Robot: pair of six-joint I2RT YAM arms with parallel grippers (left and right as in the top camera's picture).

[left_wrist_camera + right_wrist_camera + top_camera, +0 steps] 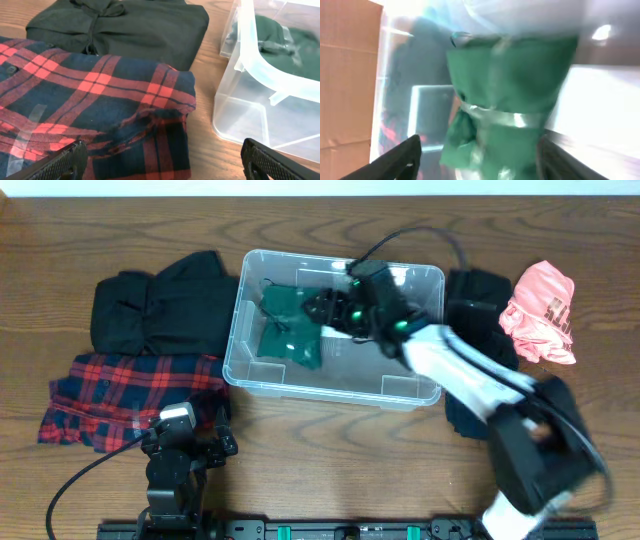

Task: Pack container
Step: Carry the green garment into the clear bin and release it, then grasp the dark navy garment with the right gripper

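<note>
My right gripper [477, 161] hangs jaws apart over the folded green garment [290, 332], laid at the left end of the clear container [330, 392] mid-counter by the far edge, leaving room beside it I judge, while my left gripper [167, 165] waits, jaws apart, over the plaid shirt [120, 395] near the near-left corner
</note>
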